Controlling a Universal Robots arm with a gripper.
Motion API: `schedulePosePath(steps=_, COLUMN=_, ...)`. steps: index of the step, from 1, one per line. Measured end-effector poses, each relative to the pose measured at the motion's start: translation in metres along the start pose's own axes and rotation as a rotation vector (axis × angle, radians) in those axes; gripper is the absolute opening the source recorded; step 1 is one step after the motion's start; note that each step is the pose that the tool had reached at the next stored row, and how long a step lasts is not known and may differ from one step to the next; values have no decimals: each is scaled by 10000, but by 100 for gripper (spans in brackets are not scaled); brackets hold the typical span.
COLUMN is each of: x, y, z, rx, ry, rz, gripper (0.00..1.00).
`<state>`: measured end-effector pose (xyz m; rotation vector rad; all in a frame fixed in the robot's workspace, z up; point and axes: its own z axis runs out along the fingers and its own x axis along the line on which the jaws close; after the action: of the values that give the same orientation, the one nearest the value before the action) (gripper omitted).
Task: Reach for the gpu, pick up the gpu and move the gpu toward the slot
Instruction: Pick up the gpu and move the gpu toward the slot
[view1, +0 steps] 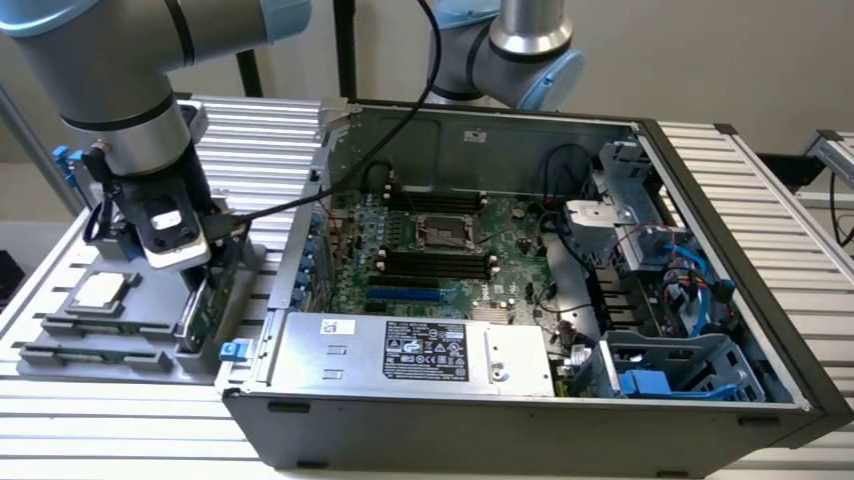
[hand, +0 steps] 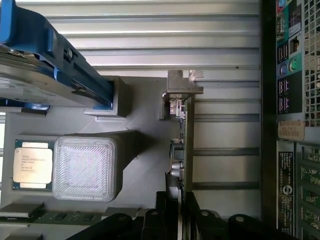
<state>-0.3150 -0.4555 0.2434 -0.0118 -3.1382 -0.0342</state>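
The gpu (view1: 200, 305) stands on edge in the grey holder tray (view1: 80, 350) on the exterior view's left, beside the open computer case (view1: 534, 415). In the wrist view the gpu (hand: 186, 145) is seen edge-on, its silver bracket (hand: 182, 87) at the far end. My gripper (view1: 187, 262) hangs straight over the card. Its black fingers (hand: 162, 215) sit on either side of the card's near end, and my gripper (hand: 177, 217) looks shut on it. The card still rests in the tray (hand: 145, 125). A blue slot (view1: 407, 296) lies on the motherboard inside the case.
The tray also holds a square processor chip (view1: 103, 290) (hand: 32, 165), a hard drive with blue rails (hand: 45, 60), a pale ribbed block (hand: 85, 167) and a memory stick (hand: 60, 216). The case's rear panel (hand: 295, 100) runs close beside the card. A second arm (view1: 527, 50) stands behind the case.
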Motion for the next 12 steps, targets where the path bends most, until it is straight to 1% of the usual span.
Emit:
schedulePosePath(steps=4, x=0, y=0, z=-1, rx=0, ry=0, rz=-31, gripper=26)
schedulePosePath(steps=7, x=0, y=0, z=-25, rx=2, ry=3, rz=-31, gripper=26)
schedulePosePath(steps=10, x=0, y=2, z=-91, rx=0, ry=1, rz=-31, gripper=26)
schedulePosePath(steps=12, x=1, y=3, z=-165, rx=0, ry=2, rz=-31, gripper=26)
